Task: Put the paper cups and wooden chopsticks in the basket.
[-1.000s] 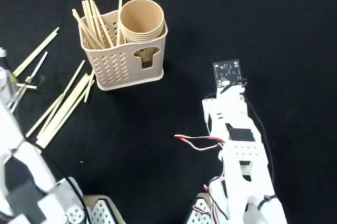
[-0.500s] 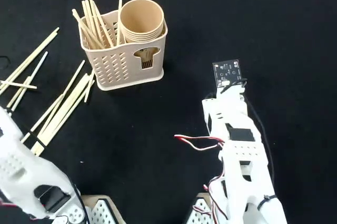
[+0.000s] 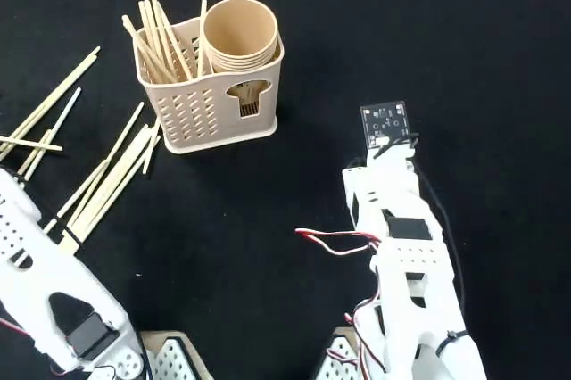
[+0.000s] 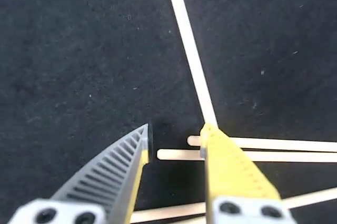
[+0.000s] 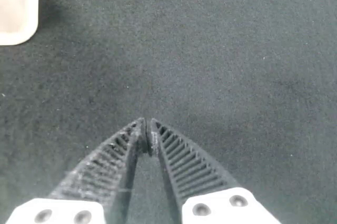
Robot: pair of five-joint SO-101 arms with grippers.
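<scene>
A beige slotted basket [image 3: 210, 95] stands at the back left and holds stacked paper cups [image 3: 239, 32] and several wooden chopsticks [image 3: 159, 41]. More chopsticks [image 3: 107, 179] lie loose on the black table to its left. My left arm [image 3: 36, 264] is at the near left, by the near ends of that pile. My left gripper [image 4: 176, 132] is open just above the table, with the end of one flat chopstick [image 4: 174, 154] between its fingers and another chopstick [image 4: 189, 56] running away from the yellow fingertip [image 4: 210, 134]. My right gripper [image 5: 145, 129] is shut and empty over bare cloth.
My right arm [image 3: 397, 237] stretches along the table's right of centre, its wrist board [image 3: 384, 123] toward the basket. A corner of the basket [image 5: 16, 8] shows far off in the right wrist view. Bare black cloth lies between the arms and to the right.
My left arm has drawn back from the far left pile toward the near edge, uncovering the chopsticks there, then edged slightly forward. The right arm has kept still.
</scene>
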